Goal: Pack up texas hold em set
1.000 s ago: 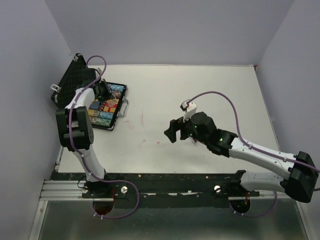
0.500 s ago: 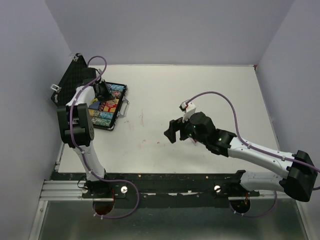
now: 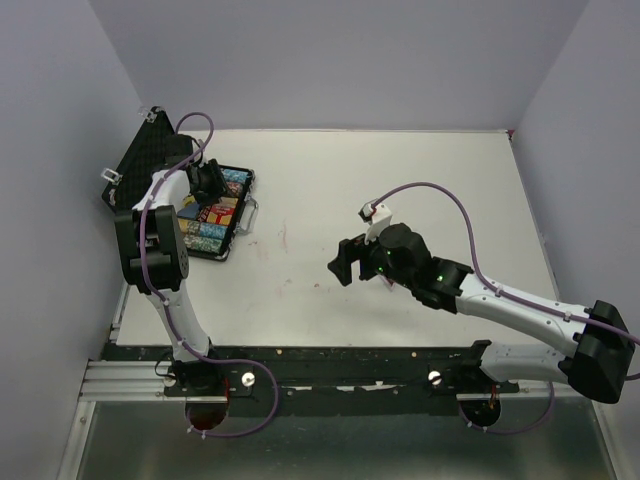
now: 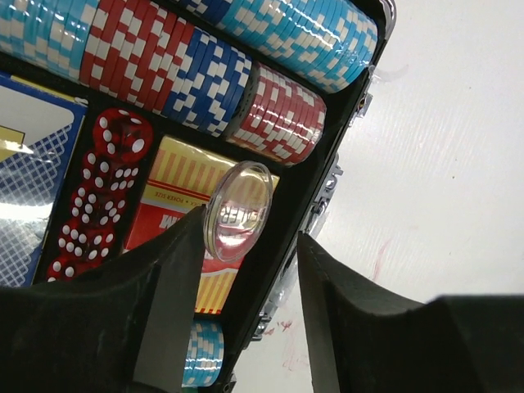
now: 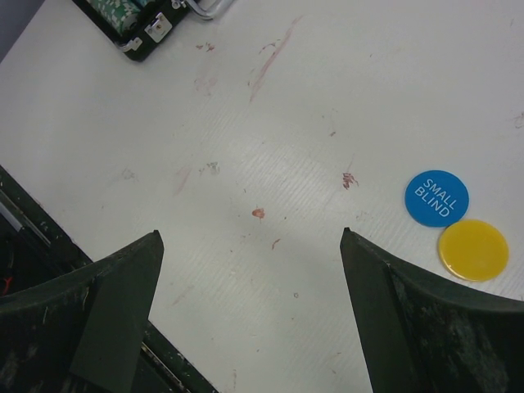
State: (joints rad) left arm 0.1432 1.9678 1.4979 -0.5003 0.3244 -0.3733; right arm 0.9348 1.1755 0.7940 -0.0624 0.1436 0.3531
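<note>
White ribbed table (image 5: pixel 270 147); clear round disc (image 4: pixel 237 211) near striped chips (image 4: pixel 205 70).

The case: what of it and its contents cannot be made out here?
Top view: the left gripper covers part of the case; contents too small.
Left wrist: print on the clear disc is blurred; fingers hide the lower compartments.
Right wrist: only a corner shows, at the edge.
</note>
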